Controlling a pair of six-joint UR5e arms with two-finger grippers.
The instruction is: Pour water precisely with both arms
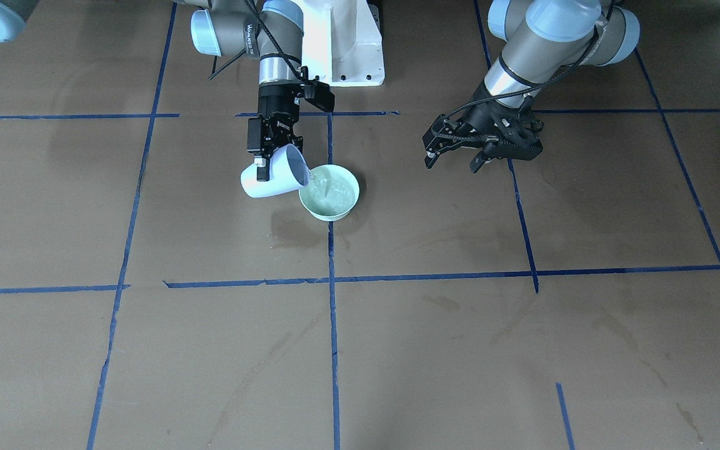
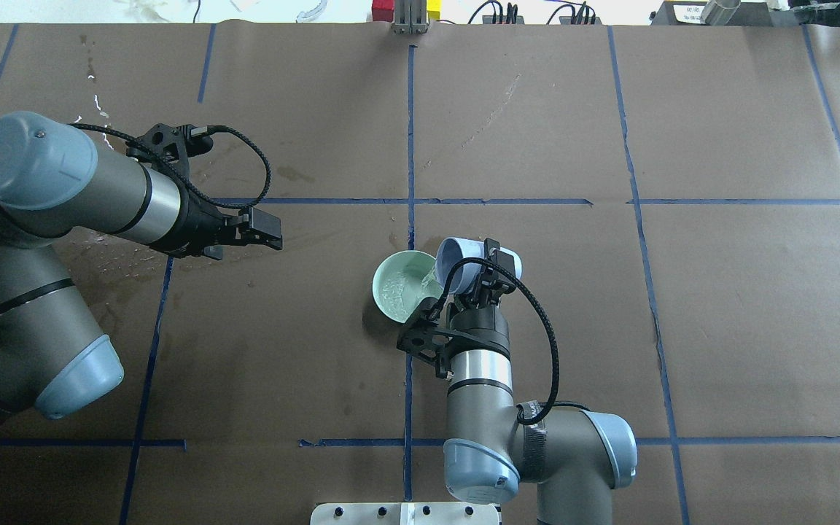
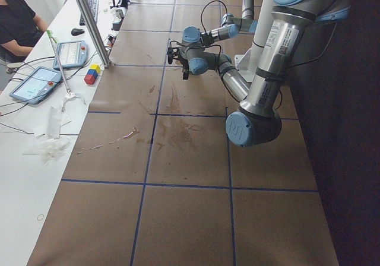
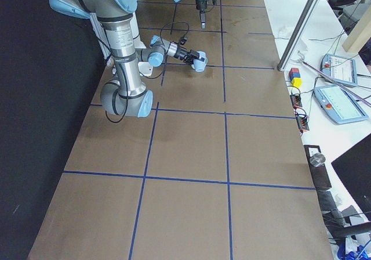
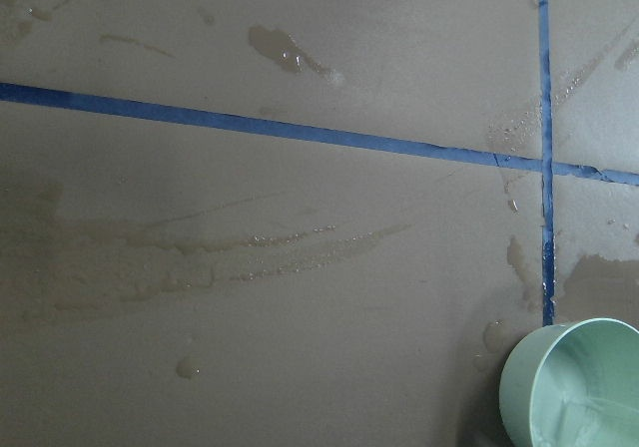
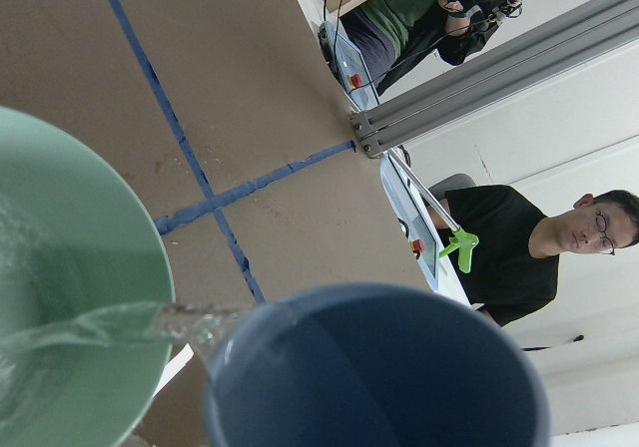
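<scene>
My right gripper (image 1: 274, 164) is shut on a pale blue cup (image 1: 270, 179), held tipped on its side with the mouth toward a mint-green bowl (image 1: 317, 211). A thin stream of clear water (image 6: 110, 327) runs from the lip of the cup (image 6: 379, 377) into the bowl (image 6: 90, 218), where water (image 1: 333, 190) lies rippled. From overhead, the cup (image 2: 460, 262) overhangs the right rim of the bowl (image 2: 380, 300). My left gripper (image 1: 452, 164) hovers open and empty, well apart from the bowl; overhead the left gripper (image 2: 268, 232) is left of it. The left wrist view catches only the bowl (image 5: 559, 387).
Brown paper with blue tape lines covers the table, marked with darker wet stains (image 5: 160, 257) near the left arm. The white pedestal (image 1: 341, 44) stands behind the cup. A metal post and coloured blocks (image 3: 92, 75) are at the far edge, with people seated beyond.
</scene>
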